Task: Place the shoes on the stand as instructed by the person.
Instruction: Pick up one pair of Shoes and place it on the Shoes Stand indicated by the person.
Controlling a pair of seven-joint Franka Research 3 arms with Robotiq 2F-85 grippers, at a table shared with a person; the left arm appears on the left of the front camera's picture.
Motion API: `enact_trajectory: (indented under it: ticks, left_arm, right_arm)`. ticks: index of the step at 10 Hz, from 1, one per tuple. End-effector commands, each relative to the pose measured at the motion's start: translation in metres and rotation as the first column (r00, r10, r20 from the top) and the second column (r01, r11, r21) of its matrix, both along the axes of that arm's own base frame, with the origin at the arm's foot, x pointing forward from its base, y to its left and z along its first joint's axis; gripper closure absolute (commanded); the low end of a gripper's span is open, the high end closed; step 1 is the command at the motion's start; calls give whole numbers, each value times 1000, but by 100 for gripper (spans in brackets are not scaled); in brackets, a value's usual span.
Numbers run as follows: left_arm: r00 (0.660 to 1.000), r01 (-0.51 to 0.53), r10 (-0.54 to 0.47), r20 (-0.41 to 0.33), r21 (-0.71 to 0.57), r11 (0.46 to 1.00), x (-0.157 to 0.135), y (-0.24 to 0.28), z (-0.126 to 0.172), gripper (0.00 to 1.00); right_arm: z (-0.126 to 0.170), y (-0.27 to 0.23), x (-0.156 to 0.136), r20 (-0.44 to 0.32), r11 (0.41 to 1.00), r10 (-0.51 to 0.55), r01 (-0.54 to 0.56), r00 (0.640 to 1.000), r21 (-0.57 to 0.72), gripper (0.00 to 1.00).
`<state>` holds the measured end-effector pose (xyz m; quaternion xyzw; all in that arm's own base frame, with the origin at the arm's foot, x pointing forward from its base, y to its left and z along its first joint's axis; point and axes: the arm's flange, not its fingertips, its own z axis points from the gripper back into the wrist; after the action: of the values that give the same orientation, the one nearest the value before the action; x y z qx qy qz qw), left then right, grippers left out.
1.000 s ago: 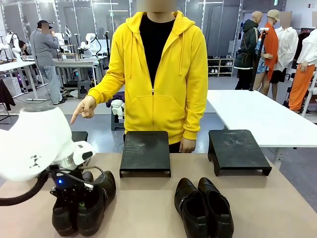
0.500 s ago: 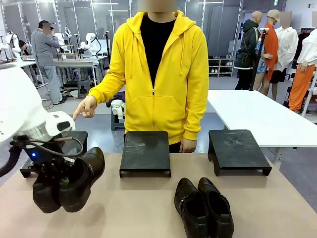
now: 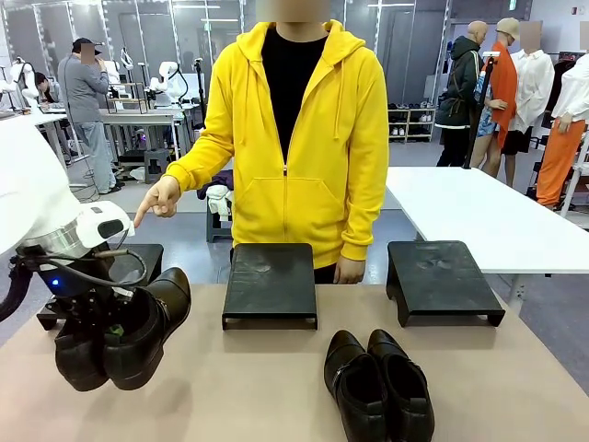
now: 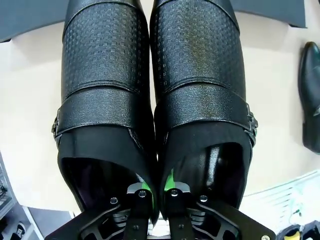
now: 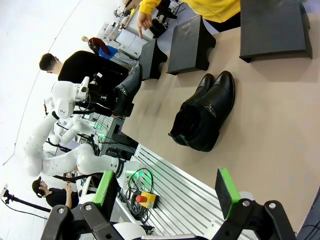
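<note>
Three low black stands are in a row along the far side of the tan table [image 3: 276,405]: the left stand [image 3: 145,256], the middle stand [image 3: 270,281] and the right stand [image 3: 444,276]. Each is a flat-topped matte block on short legs. In the front view the white left arm [image 3: 32,198] and its load cover most of the left stand.

Behind the stands is the person [image 3: 304,138] in a yellow hoodie. The pointing hand [image 3: 158,201] aims its index finger downward above the left stand. The other hand [image 3: 348,270] hangs just behind the middle stand.

There are two pairs of shoes, four shoes in all. The held pair [image 3: 124,336] hangs in the air over the left part of the table, just in front of the left stand. The left gripper [image 4: 156,189] is closed on it, with one finger inside each shoe, and it pinches the two inner walls together. The leather is black and shiny, with a fine embossed grain on top and a strap with a small metal buckle on each outer side.

The second pair [image 3: 377,382] lies on the table, the two shoes side by side and touching. It is nearer the robot than the stands, between the middle stand and the right stand.

The right gripper [image 5: 167,195] has its green pads well apart and holds nothing.
</note>
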<state>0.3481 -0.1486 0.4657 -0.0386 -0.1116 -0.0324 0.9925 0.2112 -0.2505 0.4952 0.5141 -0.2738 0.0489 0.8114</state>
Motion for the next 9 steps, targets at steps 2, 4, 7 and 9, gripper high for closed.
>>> enact_trajectory:
  ticks: [2, 4, 7, 9]
  left_arm:
    - [1000, -1, 1, 10, -8, 1000, 0, -3, 6, 100]
    - [1000, 0, 0, -5, 2, 1000, -1, 0, -3, 93]
    - [993, -13, 6, 120, 57, 998, 20, 30, 9, 93]
    - [990, -18, 10, 140, 59, 998, 43, 58, 14, 93]
  right_arm:
    - [1, 0, -1, 4, 1000, -1, 1, 1000, -1, 0]
    - [1, 0, -1, 4, 1000, -1, 1, 1000, -1, 0]
    - [1, 0, -1, 4, 1000, -1, 1, 1000, -1, 0]
    - [1, 0, -1, 4, 1000, -1, 1, 1000, -1, 0]
